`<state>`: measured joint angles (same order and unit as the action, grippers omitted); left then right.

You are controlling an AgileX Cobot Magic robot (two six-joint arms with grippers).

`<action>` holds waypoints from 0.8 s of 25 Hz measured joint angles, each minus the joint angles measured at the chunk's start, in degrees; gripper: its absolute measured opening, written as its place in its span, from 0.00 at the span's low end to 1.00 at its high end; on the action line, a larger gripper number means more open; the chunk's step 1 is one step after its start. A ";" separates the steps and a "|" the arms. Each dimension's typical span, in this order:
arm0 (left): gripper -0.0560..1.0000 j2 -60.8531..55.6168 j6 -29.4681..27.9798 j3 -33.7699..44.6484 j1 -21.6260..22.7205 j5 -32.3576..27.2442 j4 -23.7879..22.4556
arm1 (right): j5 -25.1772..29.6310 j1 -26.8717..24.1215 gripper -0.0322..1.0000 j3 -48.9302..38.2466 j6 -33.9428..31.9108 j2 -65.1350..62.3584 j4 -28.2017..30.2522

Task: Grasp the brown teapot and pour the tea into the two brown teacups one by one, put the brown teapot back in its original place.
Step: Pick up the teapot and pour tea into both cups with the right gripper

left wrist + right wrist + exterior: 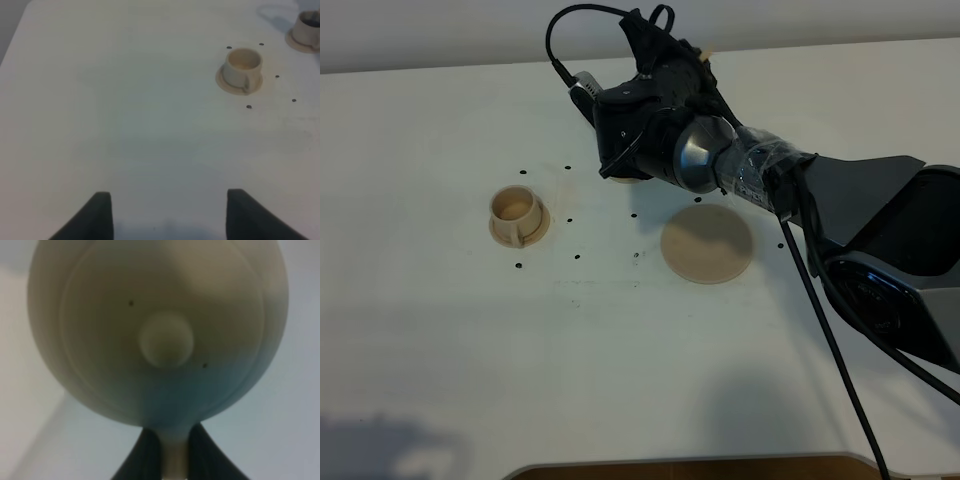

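The brown teapot (160, 330) fills the right wrist view, lid knob facing the camera. My right gripper (175, 457) is shut on its loop handle. In the exterior view my right gripper (625, 140) hangs over the far middle of the table and hides the teapot. One brown teacup (517, 215) stands on its small saucer at the left and also shows in the left wrist view (242, 67). The second teacup (304, 34) shows at that view's edge; in the exterior view it is under the right gripper. The wide round saucer (708, 244) lies bare. My left gripper (167, 215) is open and empty, high over the table.
The white table (620, 340) carries small black marker dots around the cups. The right arm and its cable (820, 310) cross the right side. A table edge runs along the front (690, 468).
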<state>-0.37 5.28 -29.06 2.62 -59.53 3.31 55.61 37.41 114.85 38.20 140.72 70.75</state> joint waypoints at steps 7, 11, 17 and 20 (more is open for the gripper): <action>0.56 0.00 0.00 0.00 0.00 0.00 0.00 | 2.22 0.00 0.15 0.00 -7.19 0.00 -4.89; 0.56 0.00 0.00 0.00 0.00 0.00 0.00 | 5.00 0.00 0.15 0.00 -12.45 0.00 -6.86; 0.56 0.00 0.00 0.00 0.00 0.00 0.00 | 6.70 0.00 0.15 0.00 -20.75 -2.74 -15.90; 0.56 0.00 0.00 0.00 0.00 0.00 0.00 | 9.50 0.00 0.15 0.01 -24.98 -4.98 -22.25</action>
<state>-0.37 5.28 -29.06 2.62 -59.53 3.31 65.11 37.41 114.86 13.23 135.75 48.50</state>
